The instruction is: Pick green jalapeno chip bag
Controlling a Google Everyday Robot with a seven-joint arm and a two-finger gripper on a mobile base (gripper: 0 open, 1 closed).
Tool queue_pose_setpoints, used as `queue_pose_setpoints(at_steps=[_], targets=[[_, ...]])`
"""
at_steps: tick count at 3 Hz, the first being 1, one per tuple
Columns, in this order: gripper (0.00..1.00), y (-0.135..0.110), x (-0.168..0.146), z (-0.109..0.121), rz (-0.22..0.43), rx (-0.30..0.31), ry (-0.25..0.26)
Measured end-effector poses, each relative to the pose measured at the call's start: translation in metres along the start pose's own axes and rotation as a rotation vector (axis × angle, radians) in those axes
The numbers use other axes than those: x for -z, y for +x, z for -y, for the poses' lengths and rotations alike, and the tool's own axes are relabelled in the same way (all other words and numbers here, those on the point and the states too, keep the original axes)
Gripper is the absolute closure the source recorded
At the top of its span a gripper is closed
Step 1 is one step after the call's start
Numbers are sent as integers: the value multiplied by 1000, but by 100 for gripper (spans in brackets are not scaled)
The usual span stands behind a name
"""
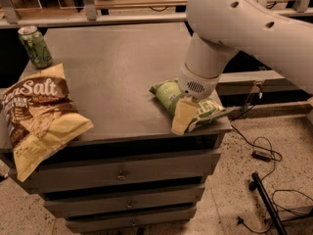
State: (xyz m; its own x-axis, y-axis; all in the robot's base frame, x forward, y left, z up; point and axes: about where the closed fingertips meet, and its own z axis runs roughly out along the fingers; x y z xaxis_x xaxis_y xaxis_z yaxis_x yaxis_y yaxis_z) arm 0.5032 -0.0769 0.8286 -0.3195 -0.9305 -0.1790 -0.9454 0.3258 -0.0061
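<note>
The green jalapeno chip bag (167, 93) lies on the near right corner of the grey cabinet top (117, 58), its right end reaching the edge. My gripper (187, 112) hangs from the big white arm (230, 28) and is down on the middle of the bag, covering much of it. The bag's left end and its right tip (215, 112) show on either side of the gripper.
A large tan-and-brown Sea Salt bag (39, 116) hangs over the near left edge. A green drink can (35, 46) stands at the far left corner. Drawers (122, 173) sit below the top. Cables (264, 153) and a black pole (266, 204) lie on the floor to the right.
</note>
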Motion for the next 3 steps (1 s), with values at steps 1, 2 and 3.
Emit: queue_pose_setpoints(at_steps=[1, 2, 3], targets=[[52, 0, 3, 0, 0, -1, 0], [53, -1, 7, 0, 0, -1, 0], [54, -1, 7, 0, 0, -1, 0]])
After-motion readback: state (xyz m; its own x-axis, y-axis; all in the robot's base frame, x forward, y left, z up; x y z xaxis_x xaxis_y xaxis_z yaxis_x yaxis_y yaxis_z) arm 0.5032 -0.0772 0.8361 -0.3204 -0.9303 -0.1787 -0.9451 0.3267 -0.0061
